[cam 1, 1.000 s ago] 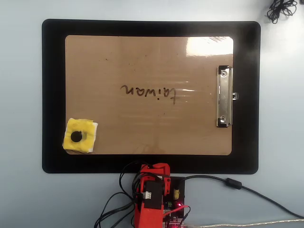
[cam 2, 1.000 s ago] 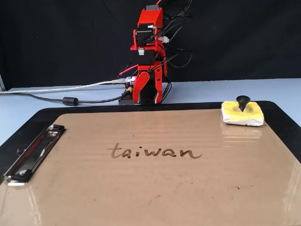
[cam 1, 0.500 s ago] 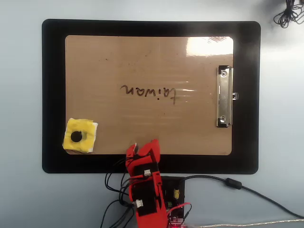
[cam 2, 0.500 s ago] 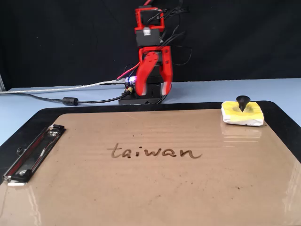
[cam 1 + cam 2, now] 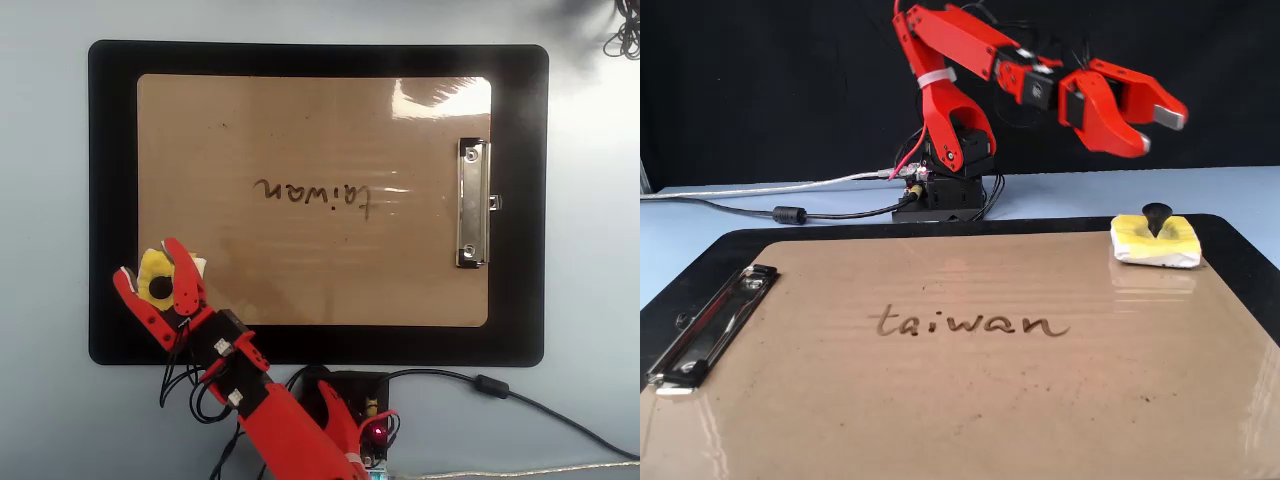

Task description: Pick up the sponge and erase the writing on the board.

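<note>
The yellow sponge [image 5: 153, 268] [image 5: 1140, 240] with its black knob lies on the lower left corner of the board [image 5: 300, 120] in the overhead view, and at the far right corner in the fixed view. The board [image 5: 940, 420] is a glossy tan clipboard. The writing "taiwan" [image 5: 312, 197] [image 5: 970, 324] sits in its middle, untouched. My red gripper [image 5: 150, 265] [image 5: 1160, 130] is open and empty. In the fixed view it hangs well above the sponge; from overhead its two fingers straddle the sponge and hide part of it.
The board lies on a larger black mat [image 5: 110, 200] [image 5: 1240, 240]. A silver clip [image 5: 473, 203] [image 5: 705, 325] sits at one end of the board. The arm's base [image 5: 345, 400] [image 5: 945, 190] and its cables [image 5: 790, 213] lie just beyond the mat's edge.
</note>
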You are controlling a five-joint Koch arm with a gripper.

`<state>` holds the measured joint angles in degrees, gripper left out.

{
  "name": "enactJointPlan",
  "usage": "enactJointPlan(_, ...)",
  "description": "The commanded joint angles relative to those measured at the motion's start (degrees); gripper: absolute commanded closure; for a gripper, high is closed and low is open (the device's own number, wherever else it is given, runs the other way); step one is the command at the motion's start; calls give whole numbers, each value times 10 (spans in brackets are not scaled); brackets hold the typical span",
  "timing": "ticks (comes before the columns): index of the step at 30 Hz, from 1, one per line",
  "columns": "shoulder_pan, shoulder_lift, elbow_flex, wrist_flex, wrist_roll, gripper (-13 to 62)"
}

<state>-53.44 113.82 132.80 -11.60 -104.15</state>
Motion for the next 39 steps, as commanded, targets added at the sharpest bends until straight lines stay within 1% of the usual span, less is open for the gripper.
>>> enactJointPlan(1,-16,-5,2,-64,40,172)
enactJointPlan(4,-29,-52,10,-69,67,171)
enactJointPlan(11,-84,-103,31,-74,68,172)
enactJointPlan(14,-90,-120,40,-100,68,172)
enactJointPlan(20,-103,-190,40,-175,69,172)
enactJointPlan(31,-101,-200,89,-172,105,172)
enactJointPlan(37,-101,-236,83,-177,111,173)
enactJointPlan(39,-101,-246,83,-178,120,185)
